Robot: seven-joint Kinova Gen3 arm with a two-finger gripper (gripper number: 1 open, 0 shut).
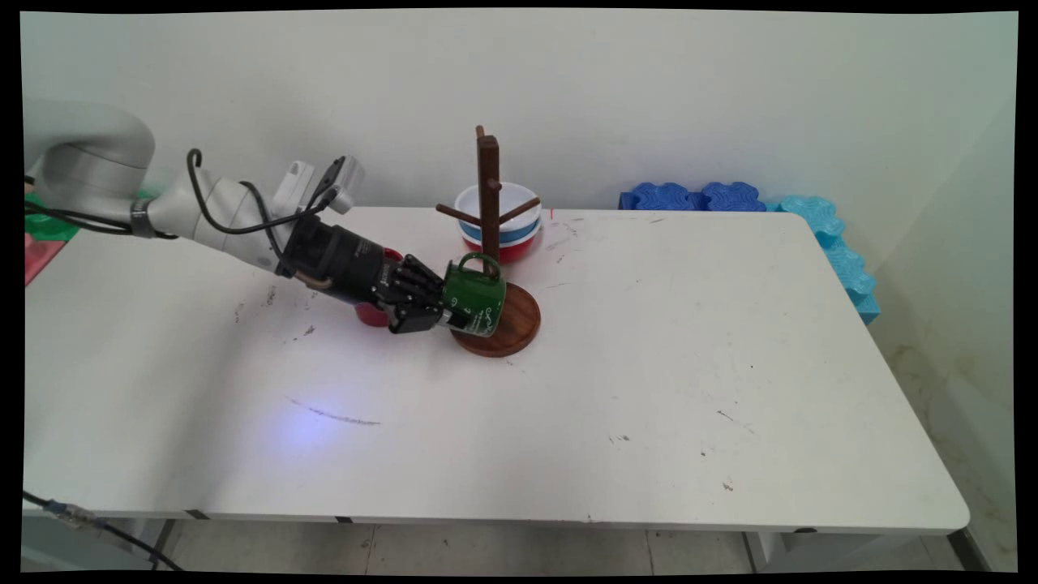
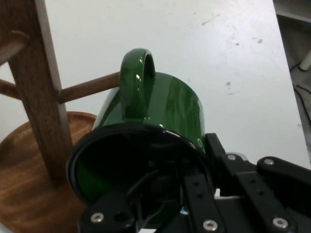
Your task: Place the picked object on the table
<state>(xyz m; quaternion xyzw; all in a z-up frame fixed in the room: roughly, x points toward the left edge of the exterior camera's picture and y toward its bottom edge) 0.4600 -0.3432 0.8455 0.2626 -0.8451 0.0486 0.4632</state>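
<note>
My gripper (image 1: 442,312) is shut on the rim of a green mug (image 1: 475,296), holding it tipped on its side with the handle up. The mug hangs just over the round base of a wooden mug tree (image 1: 489,203), close to its post. In the hand view the green mug (image 2: 160,116) fills the middle, its dark mouth toward the camera, one finger (image 2: 194,199) inside it and the other outside. The mug tree's post (image 2: 41,92) and a peg stand to the left. A red cup (image 1: 375,312) sits on the table, mostly hidden behind the gripper.
Stacked bowls (image 1: 507,227), white, blue and red, stand behind the mug tree. Blue foam pieces (image 1: 697,197) line the far edge of the table and lighter ones (image 1: 843,259) the right edge. The white table (image 1: 649,389) stretches open to the right and front.
</note>
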